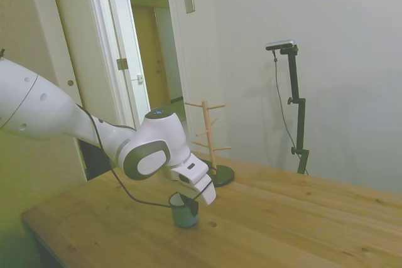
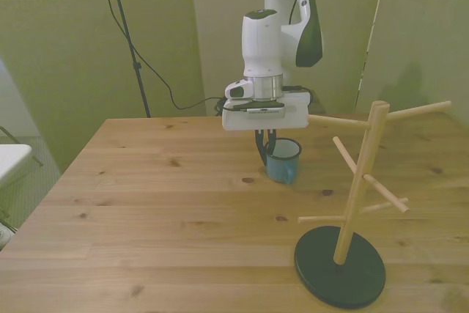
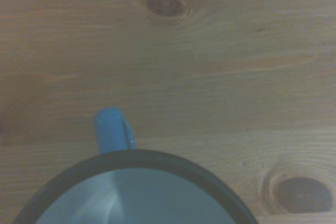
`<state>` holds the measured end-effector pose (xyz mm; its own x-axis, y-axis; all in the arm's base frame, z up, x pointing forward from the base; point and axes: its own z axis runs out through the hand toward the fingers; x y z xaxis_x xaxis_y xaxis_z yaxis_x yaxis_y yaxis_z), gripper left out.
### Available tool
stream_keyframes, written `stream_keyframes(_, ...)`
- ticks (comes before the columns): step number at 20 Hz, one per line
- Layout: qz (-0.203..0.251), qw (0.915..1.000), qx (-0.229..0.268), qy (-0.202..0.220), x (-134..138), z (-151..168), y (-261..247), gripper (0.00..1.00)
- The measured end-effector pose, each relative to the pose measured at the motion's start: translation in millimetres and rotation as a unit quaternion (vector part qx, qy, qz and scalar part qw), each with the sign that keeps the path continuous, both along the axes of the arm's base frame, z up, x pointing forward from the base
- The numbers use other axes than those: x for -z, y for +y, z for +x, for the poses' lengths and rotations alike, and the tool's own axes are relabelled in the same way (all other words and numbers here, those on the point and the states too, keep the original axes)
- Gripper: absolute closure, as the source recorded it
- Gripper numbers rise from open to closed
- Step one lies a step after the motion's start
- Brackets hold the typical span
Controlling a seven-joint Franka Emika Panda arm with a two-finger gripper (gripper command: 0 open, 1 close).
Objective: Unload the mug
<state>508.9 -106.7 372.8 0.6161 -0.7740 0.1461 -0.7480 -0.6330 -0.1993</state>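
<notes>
A knotty pine table [image 1: 301,218] stands in a plain room with pale walls [image 1: 339,23]. In the side view, a white door frame [image 1: 116,42] opens onto a dim hallway with a wooden door [image 1: 149,48], and a small plate [image 1: 189,2] is mounted on the wall beside it. Soft, even light.

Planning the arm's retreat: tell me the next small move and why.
Probably open the fingers to let go of the mug. The mug stands upright on the table, away from the wooden rack, so it looks unloaded; the fingers still hold its rim.
</notes>
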Motion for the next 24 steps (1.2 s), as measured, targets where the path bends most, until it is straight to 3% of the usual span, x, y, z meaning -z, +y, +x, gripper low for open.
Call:
stream_keyframes(6,-0.011,0.9998,0.005,-0.013,-14.0,0.9,-16.0,0.0)
stream_keyframes(14,-0.023,0.9976,-0.008,-0.066,-90.9,14.9,-10.6,0.0)
stream_keyframes(18,-0.004,0.9975,-0.037,-0.06,-119.1,21.9,28.3,0.0)
stream_keyframes(24,0.01,0.999,-0.041,-0.014,-128.9,23.5,63.5,0.0)
